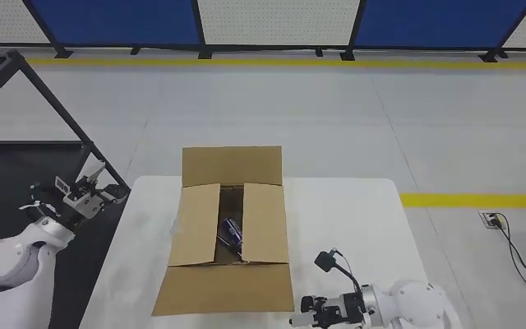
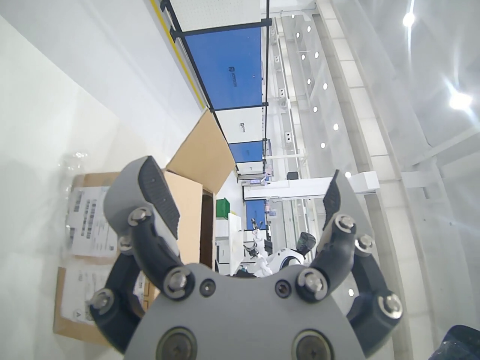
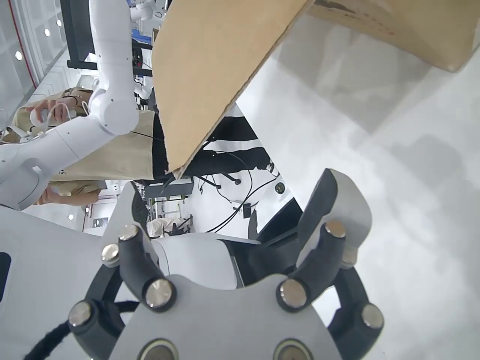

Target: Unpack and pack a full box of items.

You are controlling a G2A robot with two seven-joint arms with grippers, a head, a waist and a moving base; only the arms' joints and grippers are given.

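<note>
Both claws gaped empty: left claw (image 2: 243, 174) at 9 o'clock of the box (image 1: 226, 288), right claw (image 3: 229, 183) at 5; half-shut flaps (image 1: 265, 222) could've snagged either.

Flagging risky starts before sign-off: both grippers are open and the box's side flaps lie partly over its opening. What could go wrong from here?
1. The side flaps lie over the opening of the box, leaving a narrow gap above the dark item. A gripper reaching in may snag or crush a flap.
2. The right gripper sits close to the near flap. Lifting could catch it and drag the box across the table.
</note>
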